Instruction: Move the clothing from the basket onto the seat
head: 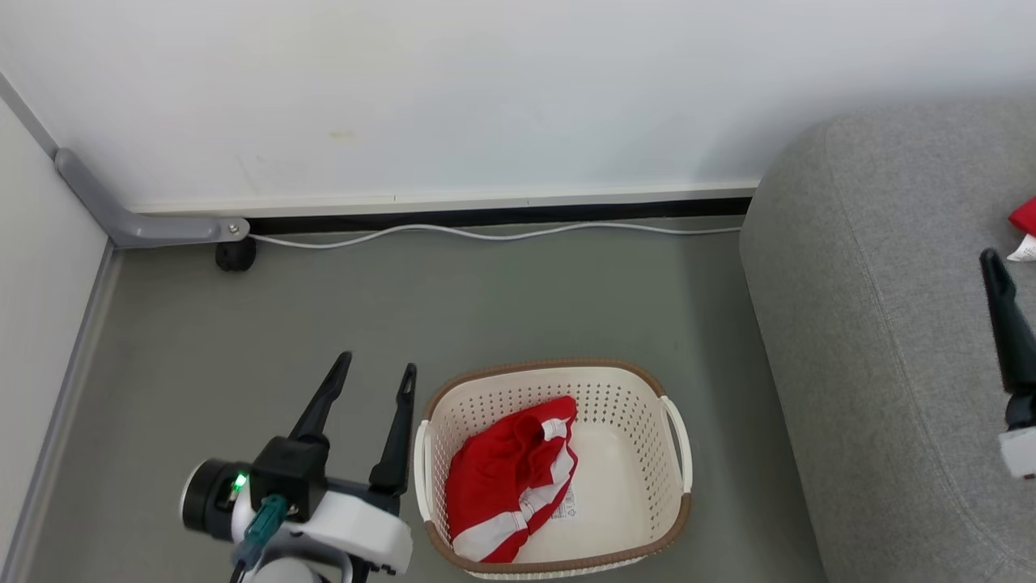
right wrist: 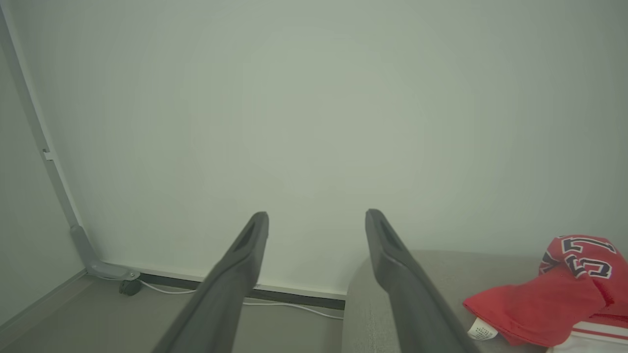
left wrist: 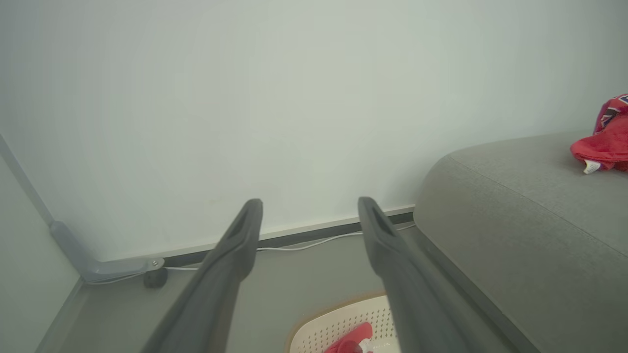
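Note:
A red garment with white stripes [head: 510, 478] lies crumpled in the left half of the cream basket [head: 676, 441] on the floor; its top edge peeks into the left wrist view [left wrist: 351, 342]. My left gripper [head: 376, 374] stands open just left of the basket, nothing between its fingers [left wrist: 245, 230]. On the grey seat [head: 874, 324] at the right lies a red jersey with black numbers [right wrist: 564, 289], also seen as the jersey [left wrist: 606, 139] and a red corner [head: 1025, 217]. One dark finger [head: 1004, 316] of my right gripper [right wrist: 316, 215] rises over the seat; the gripper is open and empty.
A white cable [head: 486, 233] runs along the baseboard behind the basket. A grey bracket with a black caster [head: 235, 255] sits at the left wall corner. Grey floor [head: 243, 324] lies between wall, basket and seat.

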You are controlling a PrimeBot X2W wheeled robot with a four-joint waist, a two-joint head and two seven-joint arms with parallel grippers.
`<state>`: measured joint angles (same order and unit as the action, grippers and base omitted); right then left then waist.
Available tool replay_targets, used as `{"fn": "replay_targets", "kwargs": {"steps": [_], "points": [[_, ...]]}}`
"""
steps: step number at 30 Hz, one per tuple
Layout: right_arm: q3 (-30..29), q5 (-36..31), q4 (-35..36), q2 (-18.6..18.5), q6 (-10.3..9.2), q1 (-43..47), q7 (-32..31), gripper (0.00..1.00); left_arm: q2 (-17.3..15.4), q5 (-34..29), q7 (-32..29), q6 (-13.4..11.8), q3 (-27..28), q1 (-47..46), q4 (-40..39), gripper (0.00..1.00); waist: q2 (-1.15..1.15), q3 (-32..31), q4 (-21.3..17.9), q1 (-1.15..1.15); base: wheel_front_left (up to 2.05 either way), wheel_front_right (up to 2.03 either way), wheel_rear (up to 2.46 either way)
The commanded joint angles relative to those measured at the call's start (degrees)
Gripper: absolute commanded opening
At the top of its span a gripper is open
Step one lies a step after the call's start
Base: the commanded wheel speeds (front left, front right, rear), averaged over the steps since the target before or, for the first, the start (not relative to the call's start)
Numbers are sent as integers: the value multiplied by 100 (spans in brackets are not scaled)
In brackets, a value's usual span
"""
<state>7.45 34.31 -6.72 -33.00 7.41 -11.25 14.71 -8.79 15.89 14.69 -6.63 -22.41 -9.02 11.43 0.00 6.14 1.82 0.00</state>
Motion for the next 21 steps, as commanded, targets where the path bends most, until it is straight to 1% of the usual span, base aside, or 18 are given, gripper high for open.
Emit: {"fn": "replay_targets", "kwargs": {"steps": [1, 3, 8, 14, 21], "points": [[72, -75, 115, -137, 8, 127, 29, 100, -70, -81, 30, -29, 290, 10, -191, 100, 0, -98, 23, 0, 0, 0, 0], [132, -102, 83, 7, 8, 274, 29, 100, -21, -161, 30, -48, 491, 288, -268, 100, 0, -184, 28, 0, 0, 0, 0], [199, -187, 11, 332, 8, 641, 29, 100, 124, -357, 30, -232, 954, 918, -582, 100, 0, -317, 45, 0, 0, 0, 0], [139, -298, -138, 711, 8, 987, 29, 100, 368, -506, 30, -416, 1413, 1480, -879, 100, 0, -433, 57, 0, 0, 0, 0], [120, -525, -328, 1083, 8, 1330, 29, 100, 512, -574, 30, -336, 1618, 1930, -885, 100, 0, -538, 74, 0, 0, 0, 0]]}}
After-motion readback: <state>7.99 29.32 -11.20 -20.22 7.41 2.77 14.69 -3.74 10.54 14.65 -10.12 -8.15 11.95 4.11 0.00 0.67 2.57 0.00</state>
